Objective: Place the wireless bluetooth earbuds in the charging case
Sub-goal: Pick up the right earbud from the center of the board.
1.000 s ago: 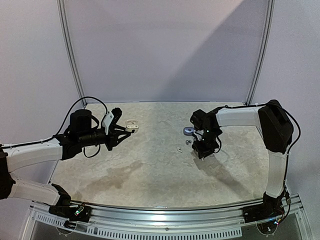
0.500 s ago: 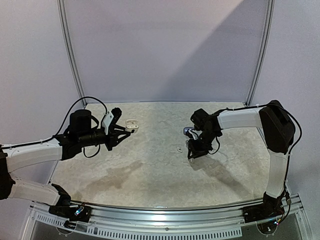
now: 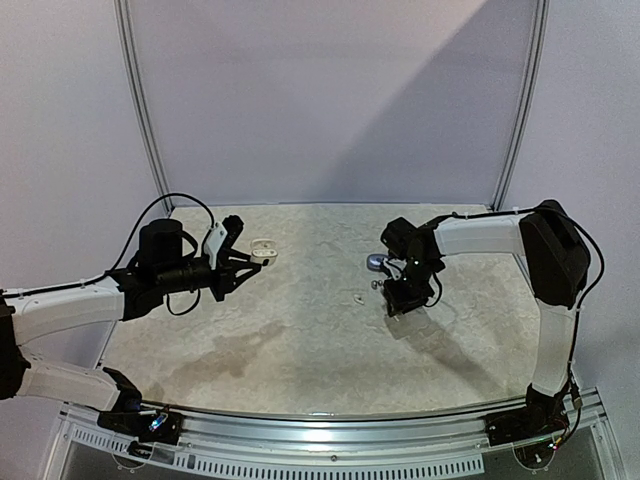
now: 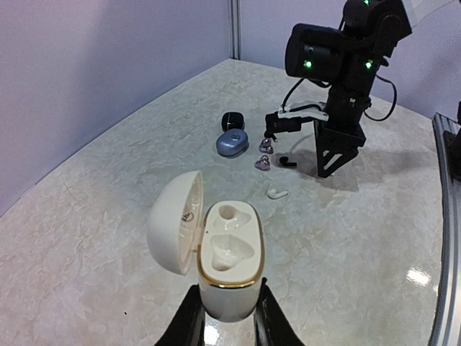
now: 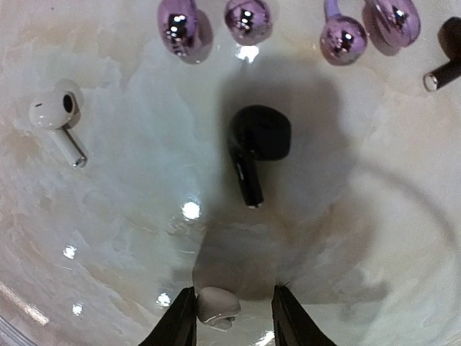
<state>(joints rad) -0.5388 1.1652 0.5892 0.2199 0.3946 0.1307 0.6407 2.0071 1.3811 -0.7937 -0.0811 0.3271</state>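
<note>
My left gripper (image 4: 225, 317) is shut on the base of a white charging case (image 4: 229, 249) with a gold rim. It holds the case above the table with the lid open to the left and both sockets empty; the case also shows in the top view (image 3: 263, 250). My right gripper (image 5: 234, 317) points down at the table, jaws open. A small white earbud (image 5: 218, 305) sits between the jaws, against the left finger and apart from the right one. A black stemmed earbud (image 5: 256, 144) lies just ahead. A white stemmed earbud (image 5: 57, 115) lies to the left.
Two shiny pale purple earbuds (image 5: 180, 25) lie side by side beyond the black one, and another black earbud (image 5: 446, 54) lies at the right edge. A closed bluish case (image 4: 232, 143) and a black case (image 4: 232, 120) sit past them. The right arm (image 4: 338, 79) stands over this cluster.
My right gripper swung a little left over the earbuds, then back right to where it is now. My left arm and the case have not moved.
</note>
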